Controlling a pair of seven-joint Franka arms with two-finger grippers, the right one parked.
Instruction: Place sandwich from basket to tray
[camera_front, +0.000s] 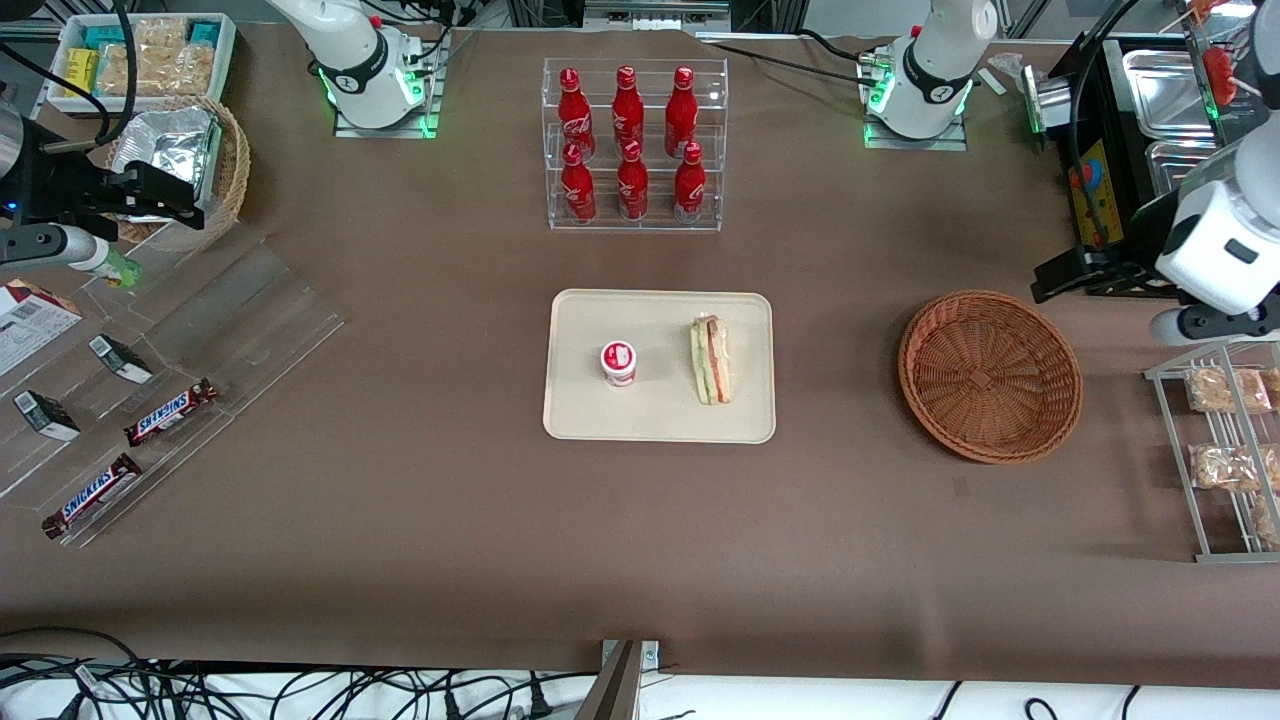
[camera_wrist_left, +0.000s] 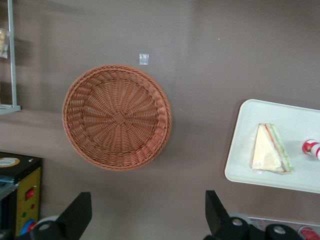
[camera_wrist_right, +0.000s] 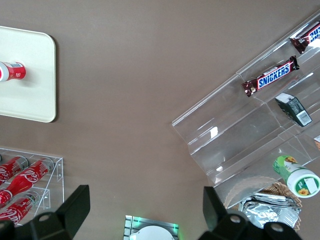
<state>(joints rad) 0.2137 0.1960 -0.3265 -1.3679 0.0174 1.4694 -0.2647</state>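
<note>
Looking down from the front camera, I see the sandwich (camera_front: 711, 360) lying on the tray (camera_front: 590, 415), on the side toward the working arm's end of the desk (camera_front: 420, 520). A small red-and-white cup (camera_front: 618, 362) stands on the same tray, apart from it. The basket (camera_front: 990, 375) sits well apart from the tray toward the working arm's end, with nothing in it. Farther from the camera than the tray, a clear rack of red bottles (camera_front: 632, 140) stands upright. A wire rack of bagged snacks (camera_front: 1228, 450) is just beside the basket at the desk's edge, and Snickers bars (camera_front: 170, 412) lie on a clear stand toward the parked arm's end. The left arm's wrist hangs above the desk edge near the basket; its gripper is visible from here.

From my left wrist camera, the gripper (camera_wrist_left: 145, 217) hovers high above bare desk, with its fingers (camera_wrist_left: 214, 212) spread wide apart and nothing between them. The basket (camera_wrist_left: 117, 117) lies nearest to them; the sandwich (camera_wrist_left: 270, 150) rests flat on the tray (camera_wrist_left: 300, 120), well apart from the fingers. Nothing stands between. This view shows the sandwich's wedge shape and a small pale tag (camera_wrist_left: 144, 58) on the desk near the basket.

From the right wrist camera, only a corner of the tray (camera_wrist_right: 27, 75) and the cup (camera_wrist_right: 11, 71) show; the sandwich is out of frame.
</note>
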